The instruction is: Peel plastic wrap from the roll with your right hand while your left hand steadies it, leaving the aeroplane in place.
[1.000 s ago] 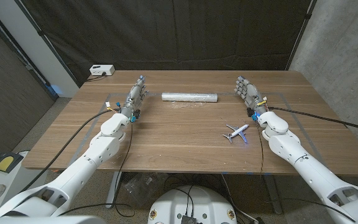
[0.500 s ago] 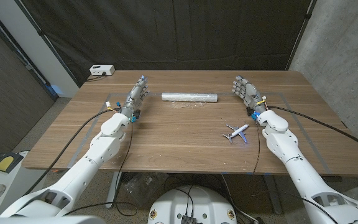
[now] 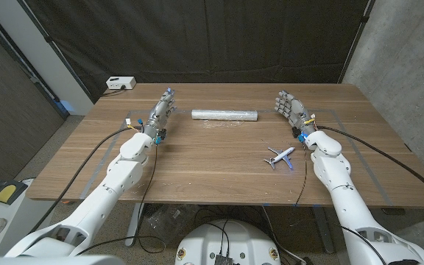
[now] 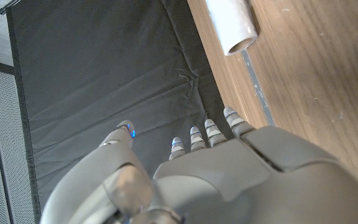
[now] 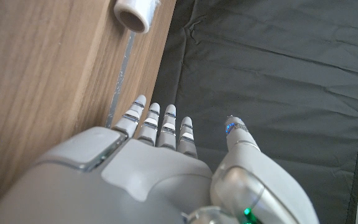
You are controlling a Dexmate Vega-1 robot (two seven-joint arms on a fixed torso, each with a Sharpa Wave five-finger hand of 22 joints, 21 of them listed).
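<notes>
The roll of plastic wrap (image 3: 225,114) lies crosswise at the far middle of the wooden table (image 3: 212,158); its open ends show in the wrist views (image 4: 234,26) (image 5: 137,11). A small white and blue toy aeroplane (image 3: 280,157) sits right of centre, nearer the front. My left hand (image 3: 162,112) stands left of the roll with fingers straight and apart, holding nothing (image 4: 216,180). My right hand (image 3: 290,109) is to the right of the roll, fingers spread, holding nothing (image 5: 142,168). Both hands are clear of the roll.
A white power box (image 3: 121,83) sits at the far left corner. A black curtain (image 3: 197,40) hangs behind the table. Cables (image 3: 109,143) trail along both arms over the table. A tape line (image 4: 258,87) marks the tabletop.
The right hand has drifted slightly toward the roll. The left hand, roll and aeroplane have stayed put.
</notes>
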